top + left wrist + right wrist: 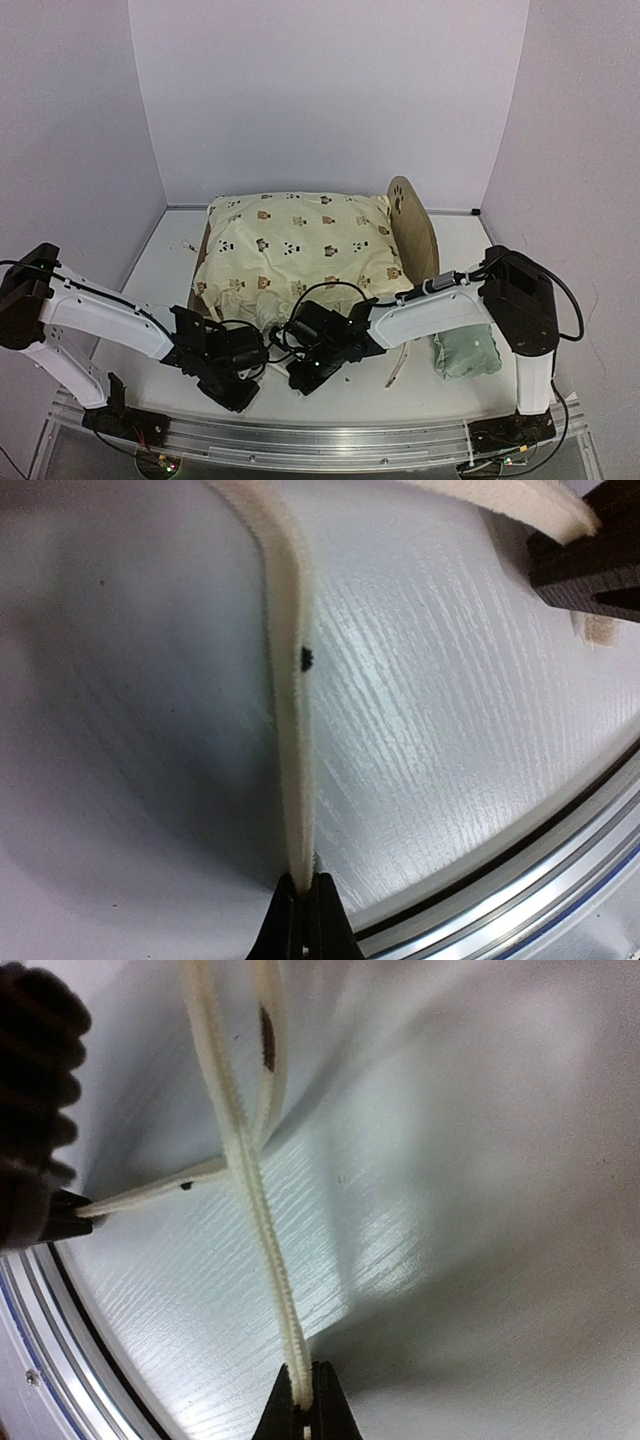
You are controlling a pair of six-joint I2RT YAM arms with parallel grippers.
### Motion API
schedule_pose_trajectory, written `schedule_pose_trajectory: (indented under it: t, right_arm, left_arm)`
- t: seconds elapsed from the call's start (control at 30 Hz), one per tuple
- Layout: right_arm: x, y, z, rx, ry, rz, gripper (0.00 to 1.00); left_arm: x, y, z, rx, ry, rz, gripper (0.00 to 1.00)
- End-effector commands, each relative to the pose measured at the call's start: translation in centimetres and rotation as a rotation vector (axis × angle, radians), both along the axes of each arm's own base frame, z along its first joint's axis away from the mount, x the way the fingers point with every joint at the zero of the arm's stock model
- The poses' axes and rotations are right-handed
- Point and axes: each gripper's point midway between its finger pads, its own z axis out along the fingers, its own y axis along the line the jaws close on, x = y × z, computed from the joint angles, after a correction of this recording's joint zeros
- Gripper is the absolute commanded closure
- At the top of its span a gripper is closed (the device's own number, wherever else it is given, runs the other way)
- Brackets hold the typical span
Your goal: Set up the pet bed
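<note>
One white wood-grain surface (150, 275) sits between pale lilac walls (320, 100), with a metal rail (330, 440) along its near edge. One pet bed (412, 235) stands at the back middle, with one bear-print cushion (300, 245) lying over it. One mint pillow (465, 355) lies by the near right corner. Near the front edge, the left pincer (305, 920) is pressed together on a cream tie (290, 730). The right pincer (305, 1405) pinches a second tie (250, 1200), and the two ties cross.
</note>
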Motion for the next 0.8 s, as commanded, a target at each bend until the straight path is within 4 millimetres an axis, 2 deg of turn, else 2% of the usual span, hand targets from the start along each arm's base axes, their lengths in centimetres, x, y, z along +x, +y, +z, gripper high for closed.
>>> schedule_pose_trajectory:
  t: [0.0,0.13,0.3,0.47,0.57,0.77]
  right_arm:
    - [-0.9,0.3,-1.0,-0.016,0.061,0.006,1.0]
    - [-2.6,2.0,0.1,0.034,0.129,0.053,1.0]
    - [-5.3,4.7,2.4,0.113,0.208,0.131,1.0]
    - [-5.2,5.7,2.5,0.114,0.238,0.092,1.0]
    - [-4.9,5.6,1.9,0.098,0.229,0.072,0.97]
    - [-3.6,4.7,0.2,0.045,0.165,0.011,0.99]
  left_arm:
    - [1.7,-0.1,2.4,0.012,-0.117,0.033,1.0]
    - [3.3,1.7,4.4,0.061,-0.208,0.122,1.0]
    - [4.8,3.2,7.2,0.036,-0.302,0.247,1.0]
    - [5.3,4.2,9.3,0.001,-0.346,0.318,1.0]
    - [5.5,4.6,10.1,-0.003,-0.36,0.327,1.0]
    - [6.4,5.9,11.0,0.063,-0.422,0.368,1.0]
